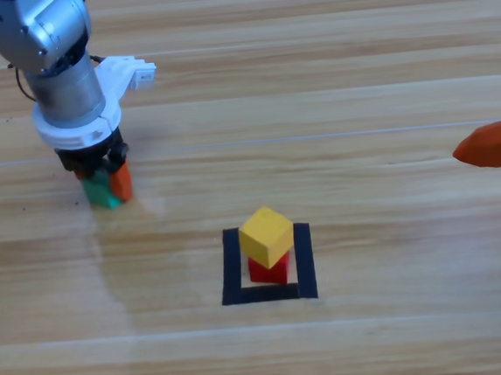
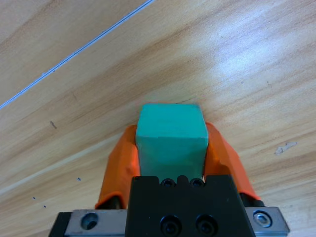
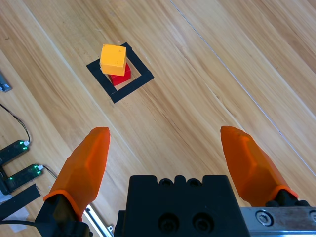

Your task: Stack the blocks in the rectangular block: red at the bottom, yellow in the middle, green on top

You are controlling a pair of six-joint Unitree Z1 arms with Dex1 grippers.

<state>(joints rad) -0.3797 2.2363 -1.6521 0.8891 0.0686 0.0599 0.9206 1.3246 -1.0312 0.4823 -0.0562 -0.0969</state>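
While left claw [image 1: 103, 185] pinches green [image 1: 99, 191], arm hides most.

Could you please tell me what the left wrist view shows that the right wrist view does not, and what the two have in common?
Only the left wrist view shows the green cube, clamped between the left hand's orange jaws just above the table.

Only the right wrist view shows the yellow cube sitting on the red cube inside the black outline, with the right hand open and empty well away from the stack, plus cables and small boards with green lights at the picture's left edge.

Both show the wooden table and that arm's own black hand body.
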